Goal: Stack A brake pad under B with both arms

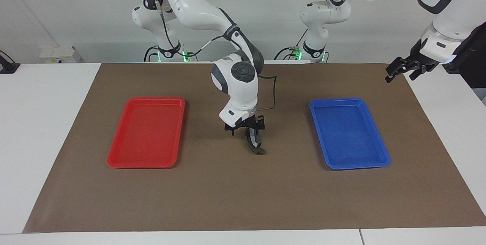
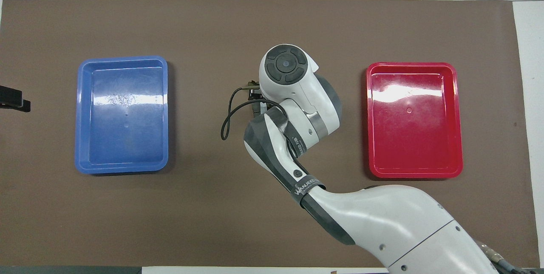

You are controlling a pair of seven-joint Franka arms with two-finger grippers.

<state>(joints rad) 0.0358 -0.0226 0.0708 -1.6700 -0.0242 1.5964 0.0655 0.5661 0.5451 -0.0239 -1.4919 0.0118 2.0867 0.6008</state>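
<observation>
the right arm is reaching in from its end of the bench and bending down over the middle of the brown mat (image 1: 243,199). its right claw (image 1: 248,131) is pointing down between the two trays. the claw is standing open around b (image 1: 253,144), the long curved brake shoe. one end of b is sitting up between the fingers and the other end is hanging down toward the mat. the shoe is looking dark with a pale band along its curve. its low tip is looking very close to the mat, but i cannot tell if it is touching.

from above, the big white wrist of the right arm is covering the claw and the shoe, so only a little of them is showing there.

the small flat a brake pad is not showing in either view. it may be hiding under the arm, and i cannot tell where it is lying.

the red tray (image 1: 146,161) is lying on the mat toward the right arm's end of the bench. the blue tray (image 1: 357,164) is lying toward the left arm's end. both trays are sitting well apart from the claw.

the left arm is waiting up high at the edge of the mat, near its own end. its left claw (image 1: 402,70) is hanging in the air over the mat's corner, and its fingers are standing open.
</observation>
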